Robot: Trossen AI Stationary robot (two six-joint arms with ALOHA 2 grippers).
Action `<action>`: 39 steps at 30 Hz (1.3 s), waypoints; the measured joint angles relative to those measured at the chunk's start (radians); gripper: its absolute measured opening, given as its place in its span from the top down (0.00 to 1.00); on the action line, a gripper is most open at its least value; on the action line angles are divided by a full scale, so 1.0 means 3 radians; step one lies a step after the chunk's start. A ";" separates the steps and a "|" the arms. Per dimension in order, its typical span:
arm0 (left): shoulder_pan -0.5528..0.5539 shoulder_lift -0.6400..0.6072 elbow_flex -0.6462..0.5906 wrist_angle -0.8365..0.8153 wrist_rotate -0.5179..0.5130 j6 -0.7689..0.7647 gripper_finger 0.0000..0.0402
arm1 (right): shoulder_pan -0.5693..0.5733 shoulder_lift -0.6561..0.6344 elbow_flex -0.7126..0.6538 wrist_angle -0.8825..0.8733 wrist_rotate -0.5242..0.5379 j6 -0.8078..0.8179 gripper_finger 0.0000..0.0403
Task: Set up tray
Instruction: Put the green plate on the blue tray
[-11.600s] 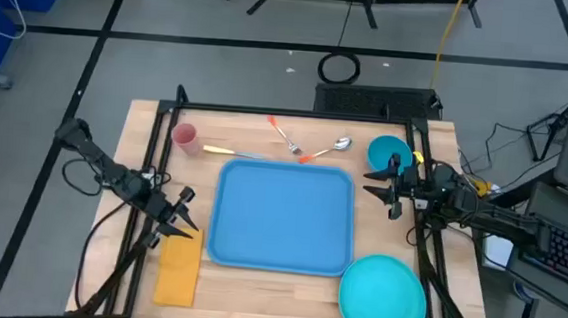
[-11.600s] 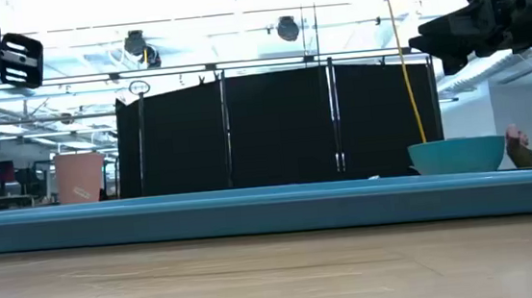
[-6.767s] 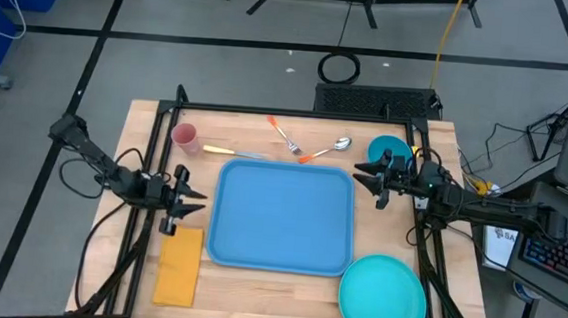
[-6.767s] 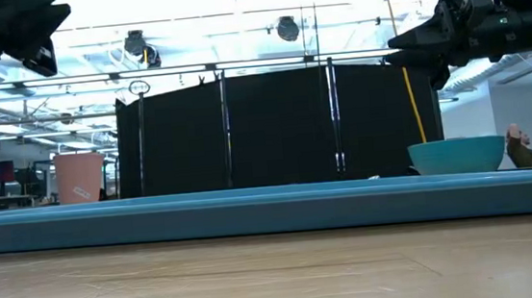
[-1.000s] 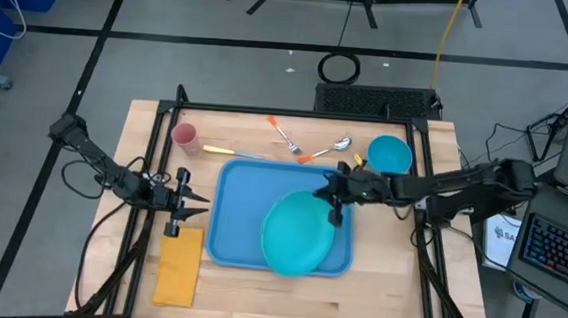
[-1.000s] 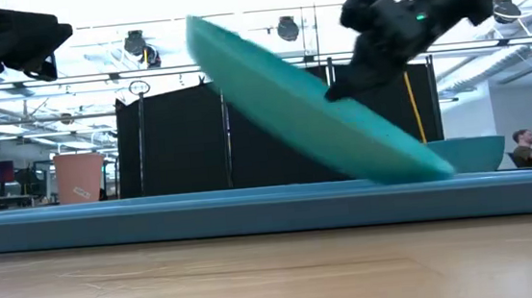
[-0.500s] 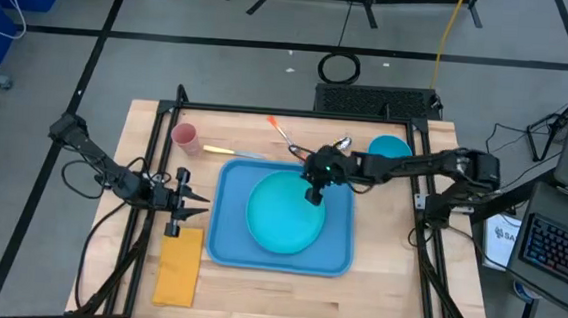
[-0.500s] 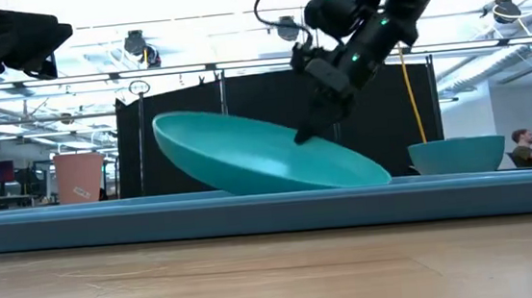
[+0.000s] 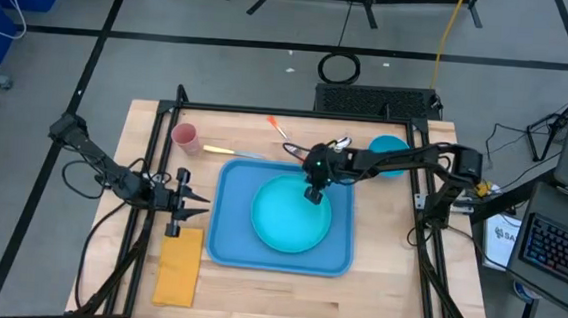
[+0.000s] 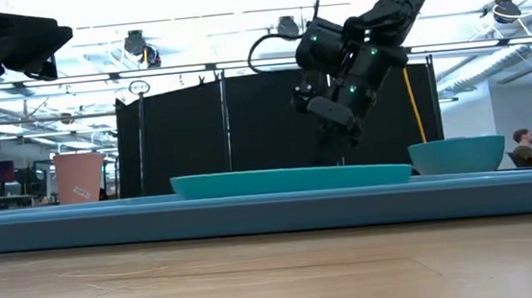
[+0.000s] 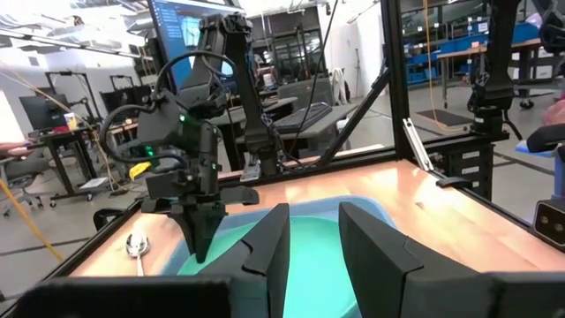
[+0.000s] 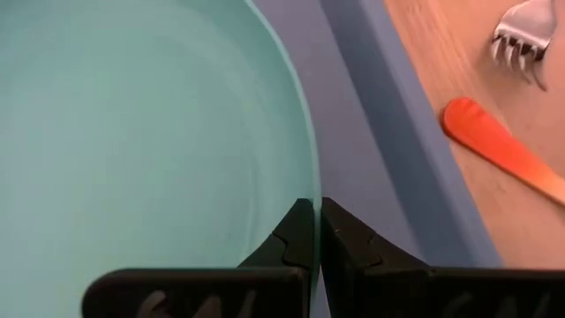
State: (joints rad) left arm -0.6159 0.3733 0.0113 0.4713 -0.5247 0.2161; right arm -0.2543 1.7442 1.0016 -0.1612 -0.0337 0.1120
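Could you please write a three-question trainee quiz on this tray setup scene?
1. True or false: the teal plate lies flat on the tray.
2. Which gripper is at the plate's rim? A) left B) right C) neither
3. Fill in: the yellow napkin lies on the ____, beside the tray.

Key
1. True; the low view shows it level.
2. B; the right gripper has its jaws shut on the far rim, while the left gripper waits near the tray's left edge.
3. table.
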 joint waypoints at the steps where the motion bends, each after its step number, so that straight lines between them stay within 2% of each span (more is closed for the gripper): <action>1: 0.0000 0.0000 0.0000 0.0001 0.0000 0.0000 0.74 | 0.0000 0.0005 0.0000 -0.0001 -0.0004 -0.0001 1.00; 8: 0.0000 -0.0001 0.0000 0.0001 0.0001 -0.0003 0.74 | 0.0023 0.0005 -0.0001 0.0076 -0.0175 -0.0008 1.00; 21: 0.0000 0.0000 0.0000 0.0000 0.0001 -0.0014 0.74 | 0.0047 0.0005 -0.0005 0.0176 -0.0169 -0.0019 1.00; 25: 0.0000 0.0000 0.0000 0.0000 0.0001 -0.0014 0.74 | 0.0047 0.0005 -0.0006 0.0287 -0.0309 -0.0016 1.00; 39: 0.0000 -0.0001 0.0000 -0.0019 0.0002 -0.0025 0.74 | 0.0047 0.0008 -0.0031 0.0273 -0.0330 -0.0003 0.99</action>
State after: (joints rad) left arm -0.6159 0.3730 0.0113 0.4656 -0.5241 0.2085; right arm -0.2401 1.7466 0.9922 -0.0794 -0.1328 0.1110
